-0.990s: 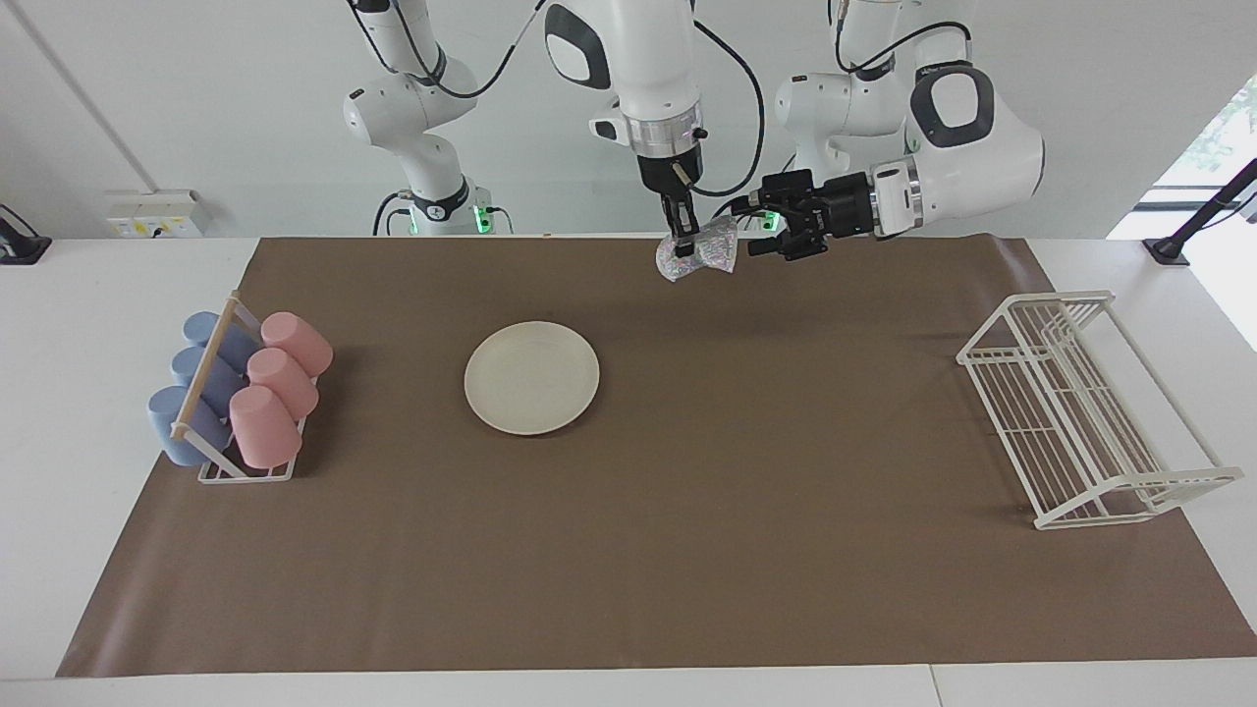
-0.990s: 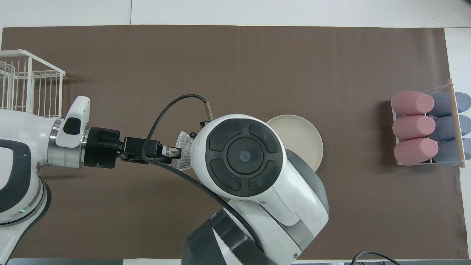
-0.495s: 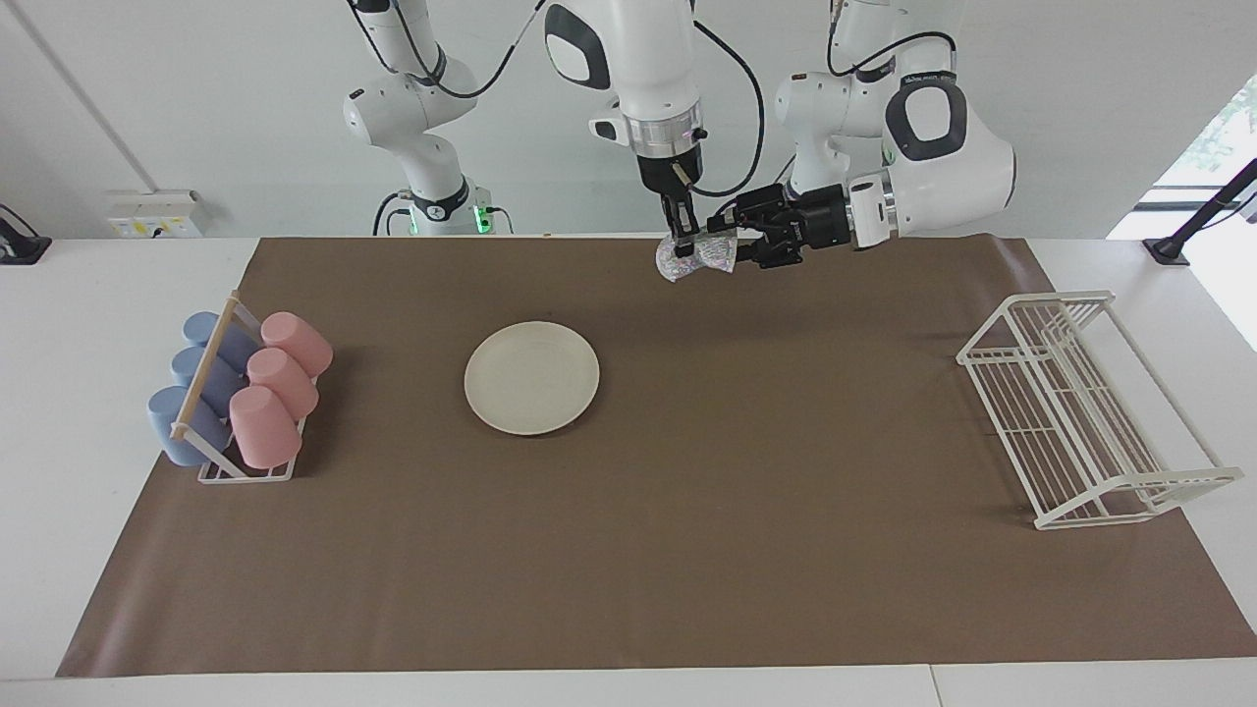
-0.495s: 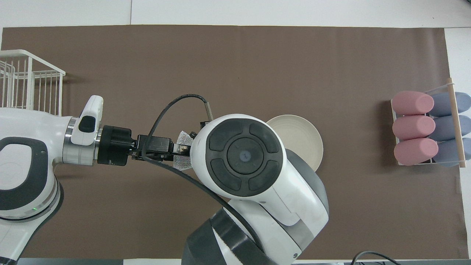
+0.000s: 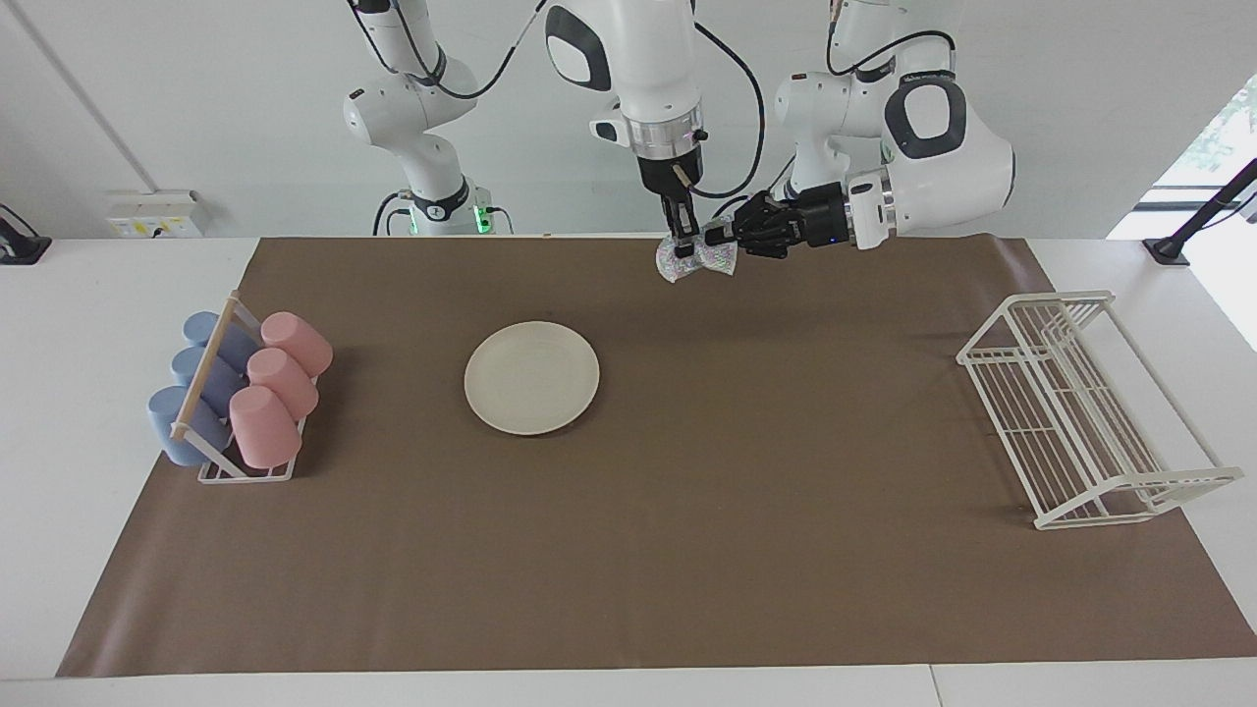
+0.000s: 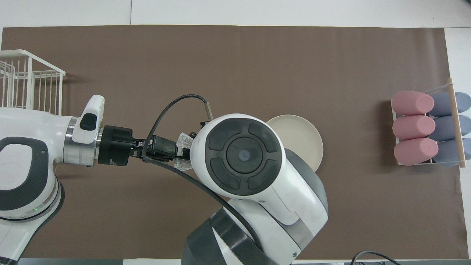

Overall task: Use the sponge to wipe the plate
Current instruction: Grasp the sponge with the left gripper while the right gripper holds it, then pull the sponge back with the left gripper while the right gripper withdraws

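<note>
Up near the top centre of the facing view, the glittery silver sponge hangs crumpled, pinched by both the right gripper and left gripper. Lower down sits the cream plate, bare.

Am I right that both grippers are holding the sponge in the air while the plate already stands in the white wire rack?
Not quite: the facing view shows the plate lying flat on the brown mat, apart from the wire rack. The right gripper and left gripper do both hold the sponge.
</note>
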{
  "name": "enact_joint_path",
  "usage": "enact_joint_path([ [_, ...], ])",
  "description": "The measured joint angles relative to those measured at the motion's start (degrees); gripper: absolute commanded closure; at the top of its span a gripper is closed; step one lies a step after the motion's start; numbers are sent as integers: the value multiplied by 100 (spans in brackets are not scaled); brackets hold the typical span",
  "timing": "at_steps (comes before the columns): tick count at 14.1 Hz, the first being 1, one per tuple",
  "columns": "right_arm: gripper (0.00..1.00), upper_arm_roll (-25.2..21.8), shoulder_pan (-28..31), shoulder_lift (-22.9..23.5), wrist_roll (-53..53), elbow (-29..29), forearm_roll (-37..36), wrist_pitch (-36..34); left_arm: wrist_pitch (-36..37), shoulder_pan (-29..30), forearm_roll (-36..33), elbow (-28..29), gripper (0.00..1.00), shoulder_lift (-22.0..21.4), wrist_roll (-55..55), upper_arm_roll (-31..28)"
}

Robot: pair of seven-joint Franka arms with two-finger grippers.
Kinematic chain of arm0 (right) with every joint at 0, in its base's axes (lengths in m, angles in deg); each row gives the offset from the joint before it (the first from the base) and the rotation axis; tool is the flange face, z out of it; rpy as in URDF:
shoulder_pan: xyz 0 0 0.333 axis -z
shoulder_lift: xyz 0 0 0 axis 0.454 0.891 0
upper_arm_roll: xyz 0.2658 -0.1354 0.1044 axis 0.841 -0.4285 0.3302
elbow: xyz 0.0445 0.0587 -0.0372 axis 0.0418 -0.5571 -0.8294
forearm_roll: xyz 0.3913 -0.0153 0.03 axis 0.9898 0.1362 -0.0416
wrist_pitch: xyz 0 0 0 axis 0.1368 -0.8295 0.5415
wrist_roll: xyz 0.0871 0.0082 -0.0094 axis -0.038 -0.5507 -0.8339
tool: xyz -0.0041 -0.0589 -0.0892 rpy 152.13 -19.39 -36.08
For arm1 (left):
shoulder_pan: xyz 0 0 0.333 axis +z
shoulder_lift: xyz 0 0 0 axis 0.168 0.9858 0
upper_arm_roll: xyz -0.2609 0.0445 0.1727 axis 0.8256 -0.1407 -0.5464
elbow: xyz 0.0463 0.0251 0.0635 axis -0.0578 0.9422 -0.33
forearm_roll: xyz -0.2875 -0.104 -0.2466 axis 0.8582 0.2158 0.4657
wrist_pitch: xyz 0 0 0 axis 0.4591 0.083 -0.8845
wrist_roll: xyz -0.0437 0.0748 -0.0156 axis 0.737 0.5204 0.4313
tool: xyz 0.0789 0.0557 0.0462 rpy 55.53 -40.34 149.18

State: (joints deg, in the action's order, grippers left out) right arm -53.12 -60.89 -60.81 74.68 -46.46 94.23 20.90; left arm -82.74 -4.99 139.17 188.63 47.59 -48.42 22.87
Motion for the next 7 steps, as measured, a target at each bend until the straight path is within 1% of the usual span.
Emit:
enact_joint_path([
  [4,0,-10,44,-20,-93,-2,-12,-29,0,0,0,2,100,0,-3,-27],
  [5,0,-21,113,-59,-314,-8,-24,-108,0,0,0,4,100,0,-5,-31],
  [7,0,-46,426,-224,-1269,-45,-38,-409,-2,0,-7,6,100,1,-35,-44],
])
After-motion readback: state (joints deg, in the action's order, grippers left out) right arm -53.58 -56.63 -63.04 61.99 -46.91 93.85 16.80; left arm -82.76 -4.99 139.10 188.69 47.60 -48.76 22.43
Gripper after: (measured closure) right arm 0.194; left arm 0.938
